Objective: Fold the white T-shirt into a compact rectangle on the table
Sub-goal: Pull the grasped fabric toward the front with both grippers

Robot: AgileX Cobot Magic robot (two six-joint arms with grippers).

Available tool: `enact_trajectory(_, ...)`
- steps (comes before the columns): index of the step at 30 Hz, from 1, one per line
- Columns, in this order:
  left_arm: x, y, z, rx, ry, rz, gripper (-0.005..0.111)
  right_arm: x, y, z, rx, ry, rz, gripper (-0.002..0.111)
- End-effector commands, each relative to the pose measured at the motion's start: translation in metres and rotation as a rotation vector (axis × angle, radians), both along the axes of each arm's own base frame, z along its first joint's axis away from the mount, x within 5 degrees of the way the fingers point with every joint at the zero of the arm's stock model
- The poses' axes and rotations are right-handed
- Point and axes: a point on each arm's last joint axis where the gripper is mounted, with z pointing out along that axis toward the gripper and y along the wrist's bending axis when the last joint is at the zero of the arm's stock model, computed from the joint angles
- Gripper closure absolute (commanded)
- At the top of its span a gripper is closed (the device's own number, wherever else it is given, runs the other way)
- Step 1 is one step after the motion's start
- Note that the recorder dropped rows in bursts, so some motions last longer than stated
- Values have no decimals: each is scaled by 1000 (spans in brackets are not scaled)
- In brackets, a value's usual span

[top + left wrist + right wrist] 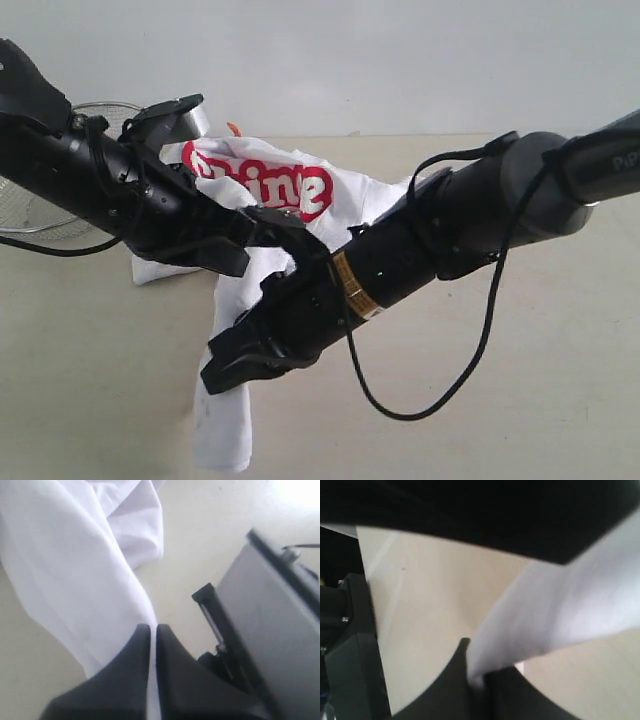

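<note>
With left pincer (pixel 152 632) and right pincer (pixel 478 674) each pinching the white T-shirt (pixel 350 200), best move both level, cloth taut.

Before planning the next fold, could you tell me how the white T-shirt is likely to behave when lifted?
Probably very floppy: the white T-shirt sags in soft folds from the left gripper and the right gripper. It is likely light, since thin pinches of cloth seem to hold it up. Its loose end may drag on the table.

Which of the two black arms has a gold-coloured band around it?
The right arm, entering from the right of the exterior view: a gold band circles it. The left arm shows no such band.
</note>
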Motion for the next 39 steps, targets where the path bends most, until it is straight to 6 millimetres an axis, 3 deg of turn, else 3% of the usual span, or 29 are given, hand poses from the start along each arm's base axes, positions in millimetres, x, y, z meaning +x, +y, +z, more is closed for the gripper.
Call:
enact_trajectory(1,-4,2,1,35,9,-19,102,-12,17,1,-29,-47,34,99)
enact_trajectory(3,-5,3,0,45,11,-20,102,-14,18,1,-27,-47,44,84)
enact_trajectory(4,-4,4,-1,57,7,-21,102,-14,18,1,-28,-41,40,63)
enact_trajectory(6,-4,4,-3,63,13,-22,102,-15,19,2,-22,-20,36,37)
enact_trajectory(7,-4,4,-5,65,17,-22,102,-16,19,2,-20,-3,28,40)
enact_trajectory(10,-1,2,-17,78,56,-26,102,-15,17,2,-14,6,29,67)
enact_trajectory(13,-4,2,-22,83,110,-45,102,-12,14,3,-14,17,10,76)
enact_trajectory(16,-3,2,-13,67,73,-14,102,-2,4,2,-25,15,-45,75)
enact_trajectory(20,-4,3,-7,48,63,18,102,11,-15,3,-2,66,-109,48)
enact_trajectory(23,-5,3,-6,44,67,18,102,16,-26,5,16,94,-134,47)
enact_trajectory(34,-5,0,-5,11,82,32,102,30,-54,8,61,129,-185,71)
enact_trajectory(39,-6,0,-5,9,95,25,102,33,-62,9,74,133,-193,89)
